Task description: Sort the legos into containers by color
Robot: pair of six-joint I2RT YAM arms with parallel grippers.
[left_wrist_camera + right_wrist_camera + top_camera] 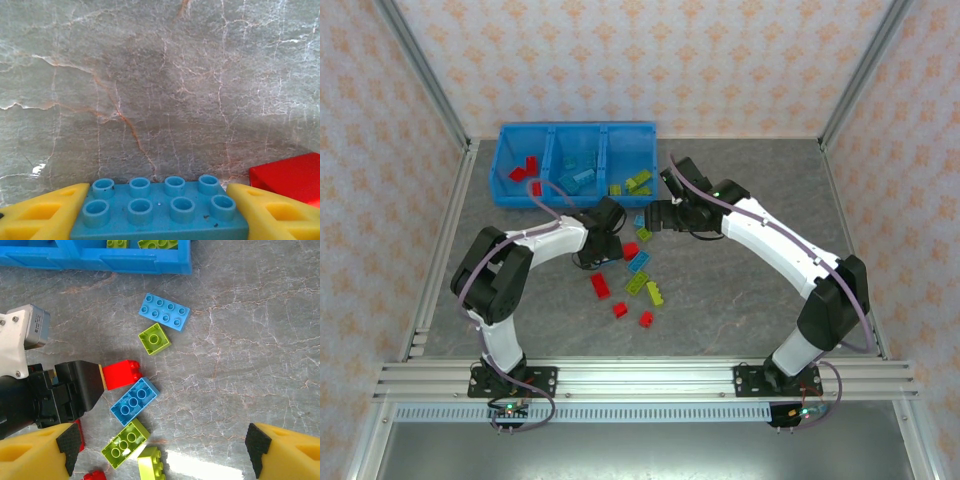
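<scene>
left wrist, nearest: light blue brick (pixel 159 212), studs up, right under the lens, between my two yellow fingers (pixel 45 212).
left jaws: partly open and astride that brick. The pads look to touch its two ends. I can't tell whether it's clamped or just flanked.
left wrist, beside: red brick (pixel 290 177) just outside one finger, cut off by the frame edge. Bare bench (pixel 160 90) beyond.
left wrist, hidden: the brick's near edge and underside. I can't tell whether it rests on the bench or is lifted.
right jaws: wide, nothing between them, hanging over the loose pile.
right wrist, unsorted: legos (pixel 164 311) loose on the bench in all three colours: two light blue, three lime, and red at the lower left.
right wrist, containers: blue front wall of the containers (pixel 125 262) along the top. There are lime bricks inside the end compartment, cut off by the frame.
right wrist, hidden: my left arm's black finger and my own yellow tip cover the pile's left side, so the red count there is unclear.
top, done: the containers sit at the far side. Red is in the left compartment, light blue in the middle, lime in the right, a few in each.
top, left to do: nine or ten bricks are loose between my two arms, near the containers. My guess is I'm about halfway.
top, unclear: bricks overlap in the compartments, so there's no exact tally. Both jaws are too small here to read.
</scene>
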